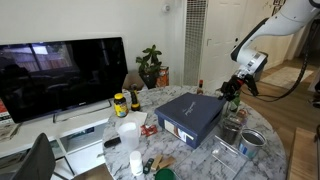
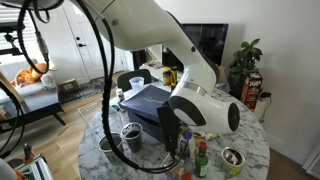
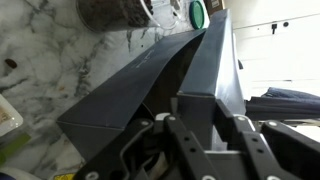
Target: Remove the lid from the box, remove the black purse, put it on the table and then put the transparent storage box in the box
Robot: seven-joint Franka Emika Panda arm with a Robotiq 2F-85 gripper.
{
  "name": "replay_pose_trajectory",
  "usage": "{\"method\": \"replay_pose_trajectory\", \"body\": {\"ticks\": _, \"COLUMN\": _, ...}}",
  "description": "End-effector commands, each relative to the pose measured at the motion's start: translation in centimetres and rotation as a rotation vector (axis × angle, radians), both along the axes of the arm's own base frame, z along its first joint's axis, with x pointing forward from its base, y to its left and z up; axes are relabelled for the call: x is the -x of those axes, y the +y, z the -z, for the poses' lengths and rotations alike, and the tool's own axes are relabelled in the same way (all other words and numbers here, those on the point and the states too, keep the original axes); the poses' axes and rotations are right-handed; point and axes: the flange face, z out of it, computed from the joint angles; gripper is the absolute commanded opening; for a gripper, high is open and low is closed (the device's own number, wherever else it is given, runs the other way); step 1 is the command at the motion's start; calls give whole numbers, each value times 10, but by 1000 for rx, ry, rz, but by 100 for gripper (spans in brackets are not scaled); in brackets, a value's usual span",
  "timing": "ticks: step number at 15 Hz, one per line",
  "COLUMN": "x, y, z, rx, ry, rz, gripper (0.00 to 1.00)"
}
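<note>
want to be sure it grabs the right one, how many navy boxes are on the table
1. The navy-blue box sits in the middle of the marble table. In an exterior view the arm covers part of the tabletop, so another could be hidden.

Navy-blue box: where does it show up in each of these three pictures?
Exterior view: navy-blue box at centre, right of the television.
Exterior view: left of centre, behind the white arm.
Wrist view: fills the middle, above the tool.
Shared landmark: the marble table beneath it.
</note>
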Motion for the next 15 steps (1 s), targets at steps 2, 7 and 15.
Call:
{"method": "replay_pose_trajectory", "body": {"ticks": 2, "x": 0, "y": 10, "z": -15, "rx": -31, "ry": 42, "rz": 15, "gripper": 10}}
{"method": "replay_pose_trajectory", "body": {"ticks": 7, "x": -9, "y": 27, "z": -36, "rx": -120, "ry": 41, "rz": 1, "gripper": 9}}
{"method": "replay_pose_trajectory", "body": {"ticks": 15, "x": -52, "y": 33, "z": -85, "rx": -242, "ry": -109, "rz": 150, "gripper": 9}}
